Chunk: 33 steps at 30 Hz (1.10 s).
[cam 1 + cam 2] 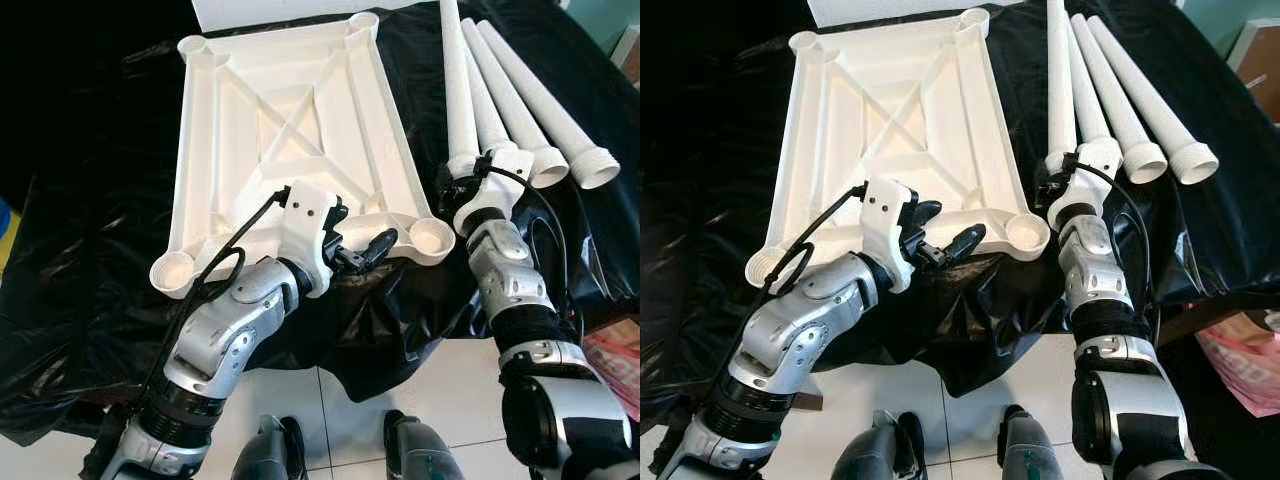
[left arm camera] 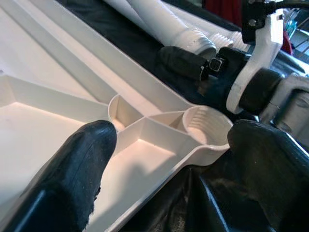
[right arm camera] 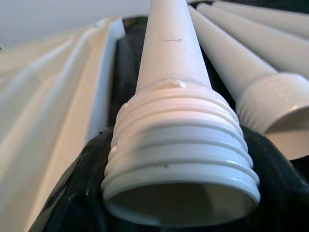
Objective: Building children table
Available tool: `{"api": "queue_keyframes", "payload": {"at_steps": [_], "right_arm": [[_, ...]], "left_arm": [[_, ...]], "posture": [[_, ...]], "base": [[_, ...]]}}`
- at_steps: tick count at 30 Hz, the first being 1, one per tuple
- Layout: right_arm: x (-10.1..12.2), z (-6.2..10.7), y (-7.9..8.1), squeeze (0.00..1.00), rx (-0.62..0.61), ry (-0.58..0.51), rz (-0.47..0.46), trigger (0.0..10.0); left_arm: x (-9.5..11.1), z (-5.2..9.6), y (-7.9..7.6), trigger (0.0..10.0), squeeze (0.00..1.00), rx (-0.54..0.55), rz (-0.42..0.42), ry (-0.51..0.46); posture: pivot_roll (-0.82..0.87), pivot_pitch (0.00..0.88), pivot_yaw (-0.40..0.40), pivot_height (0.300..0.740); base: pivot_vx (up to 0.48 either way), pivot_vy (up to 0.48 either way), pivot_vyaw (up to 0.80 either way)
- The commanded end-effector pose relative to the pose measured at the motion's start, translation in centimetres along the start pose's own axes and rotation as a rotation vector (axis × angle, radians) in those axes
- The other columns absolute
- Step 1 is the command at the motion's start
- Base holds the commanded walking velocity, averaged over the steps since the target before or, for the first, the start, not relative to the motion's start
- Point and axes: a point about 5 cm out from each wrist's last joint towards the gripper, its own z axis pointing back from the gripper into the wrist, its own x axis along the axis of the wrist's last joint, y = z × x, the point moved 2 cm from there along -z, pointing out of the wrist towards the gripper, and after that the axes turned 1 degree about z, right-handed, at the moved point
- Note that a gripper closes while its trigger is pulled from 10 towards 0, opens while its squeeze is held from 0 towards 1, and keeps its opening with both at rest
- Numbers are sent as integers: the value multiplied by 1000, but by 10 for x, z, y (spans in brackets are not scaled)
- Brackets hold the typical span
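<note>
Right gripper (image 1: 1060, 185) clamped on leg (image 3: 178, 140) | left gripper (image 1: 350, 235) spread over tabletop (image 1: 290, 130) | risk: threads cross-seating in corner socket (image 1: 432, 236)

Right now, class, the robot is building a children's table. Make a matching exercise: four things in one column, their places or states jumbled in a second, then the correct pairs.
Things:
1. tabletop
2. left tool
3. right tool
4. three loose legs

States:
A. shut on the threaded end of the nearest table leg
B. lying side by side on the black sheet, right of the tabletop
C. open, at the tabletop's near right corner socket
D. upside down, ribs showing

Pairs: 1-D, 2-C, 3-A, 4-B
</note>
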Motion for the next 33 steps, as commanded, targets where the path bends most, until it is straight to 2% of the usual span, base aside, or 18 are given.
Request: {"api": "queue_keyframes", "payload": {"at_steps": [1,3,5,6,8,9,12,14,15,16,18,19,22,30,32,33], "right_arm": [[11,12,8,0,35,-71,-19,10000],[18,22,11,0,62,-119,5,10000],[19,25,11,0,69,-126,11,10000],[21,31,13,0,92,-146,5,10000],[21,31,13,0,92,-146,5,10000],[23,37,15,0,108,-158,-4,10000],[23,53,28,0,230,-189,-7,10000],[23,56,31,0,261,-191,-8,10000],[23,59,35,0,294,-189,-7,10000],[21,64,40,0,333,-183,-8,10000],[21,67,42,0,356,-177,-8,10000],[19,71,46,0,394,-169,-14,10000],[17,77,54,0,454,-157,-25,10000],[13,93,70,0,549,-135,-2,10000],[12,95,71,0,559,-131,0,10000],[8,102,76,0,585,-121,18,10000]], "left_arm": [[-1,-3,7,10000,0,8,-25,-3],[1,-4,9,10000,0,-15,3,-20],[2,-4,9,10000,0,-24,12,-26],[5,-5,10,10000,1000,-49,39,-40],[5,-5,10,10000,1000,-49,39,-40],[7,-6,11,10000,1000,-66,55,-52],[26,-15,13,10000,1000,-166,60,-111],[30,-17,14,10000,1000,-181,68,-128],[36,-19,13,10000,0,-215,104,-148],[43,-20,12,10000,0,-253,142,-180],[47,-21,12,10000,0,-278,166,-201],[52,-24,14,10000,0,-303,221,-225],[56,-30,17,10000,0,-316,261,-247],[50,-42,23,10000,0,-319,318,-196],[50,-44,24,10000,0,-317,329,-193],[55,-47,30,10000,0,-316,355,-199]], "posture": [[-132,124,37,740],[-132,121,36,740],[-132,121,36,740],[-129,115,32,740],[-129,115,32,740],[-129,115,32,740],[-132,106,27,740],[-132,106,27,740],[-132,104,26,740],[-134,100,26,740],[-134,99,26,740],[-135,98,27,740],[-143,99,29,740],[-163,103,42,740],[-165,103,43,740],[-166,103,48,740]], "base": [[0,0,0],[0,0,0],[0,0,0],[0,0,0],[0,0,0],[0,0,0],[0,0,0],[0,0,0],[0,0,0],[0,0,0],[0,0,0],[0,0,0],[0,0,0],[0,0,0],[0,0,0],[0,0,0]]}}
